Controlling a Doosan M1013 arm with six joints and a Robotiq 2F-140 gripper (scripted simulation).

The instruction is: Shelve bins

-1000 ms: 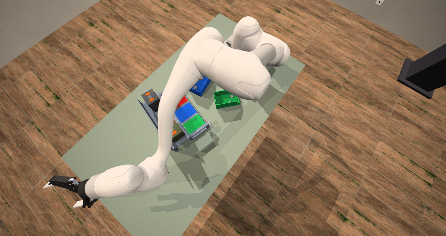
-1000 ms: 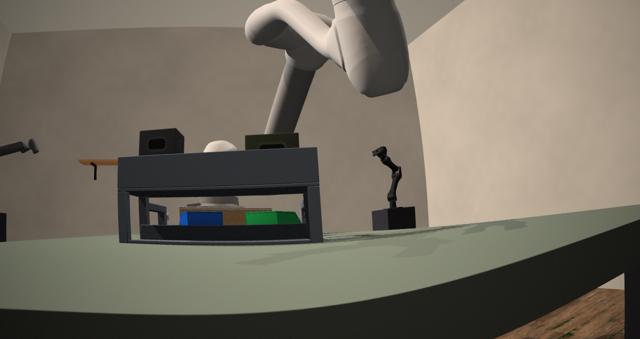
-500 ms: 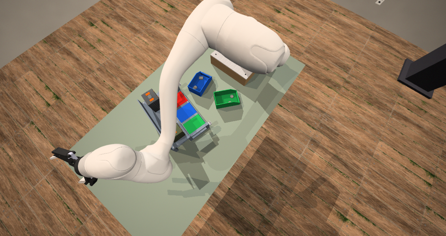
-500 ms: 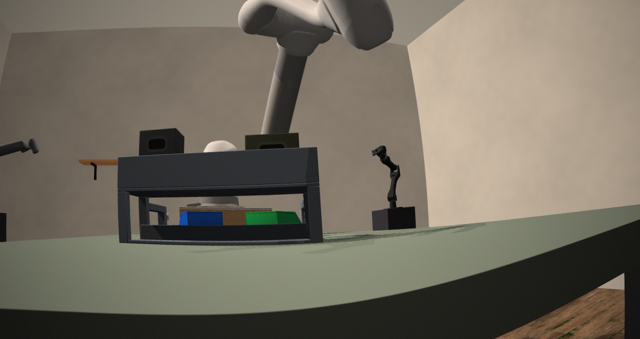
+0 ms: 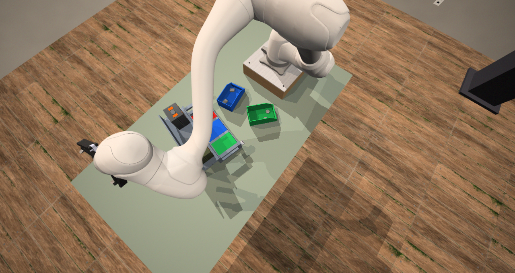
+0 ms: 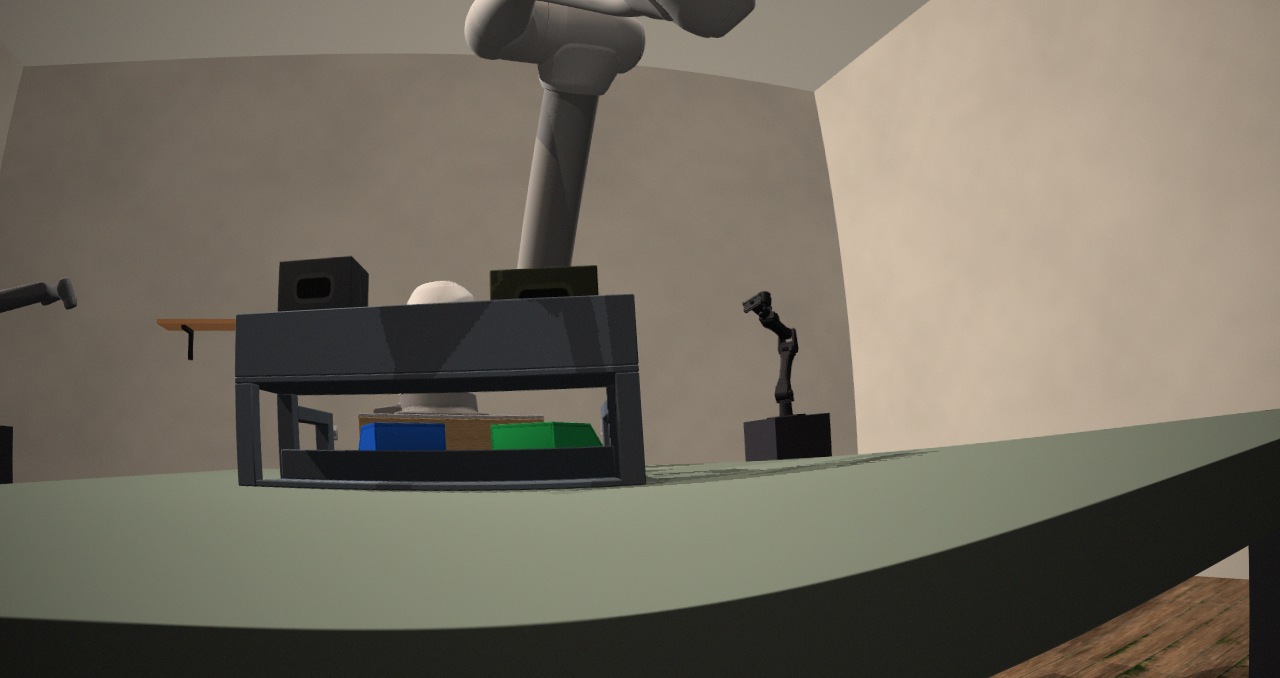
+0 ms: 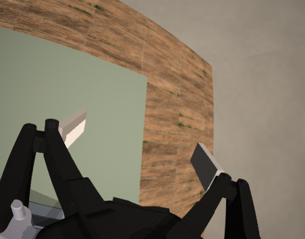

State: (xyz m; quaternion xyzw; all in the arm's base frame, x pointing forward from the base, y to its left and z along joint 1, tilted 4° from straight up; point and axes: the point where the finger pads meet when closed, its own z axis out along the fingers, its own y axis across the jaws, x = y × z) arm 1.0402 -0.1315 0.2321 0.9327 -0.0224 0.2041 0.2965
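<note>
My gripper (image 5: pixel 97 166) (image 7: pixel 140 137) is open with nothing between its fingers, high over the table's far-left edge in the top view, beyond the shelf. The blue bin (image 5: pixel 233 96) (image 6: pixel 401 438) stands upright on the table between the shelf and the robot base, with two grey parts in it. The green bin (image 5: pixel 256 114) (image 6: pixel 523 438) stands beside it, turned differently, with grey parts in it. The shelf (image 6: pixel 438 343) shows a blue mark (image 5: pixel 219 128), a green mark (image 5: pixel 223 144) and part of a red mark (image 5: pixel 214 114). The arm hides the rest of the red mark. No red bin is visible.
A dark box (image 5: pixel 182 121) (image 6: pixel 322 285) with orange details and an olive box (image 5: pixel 207 156) (image 6: pixel 544 281) sit on the shelf's upper board. The robot's base block (image 5: pixel 270 81) stands behind the bins. The arm passes above the shelf.
</note>
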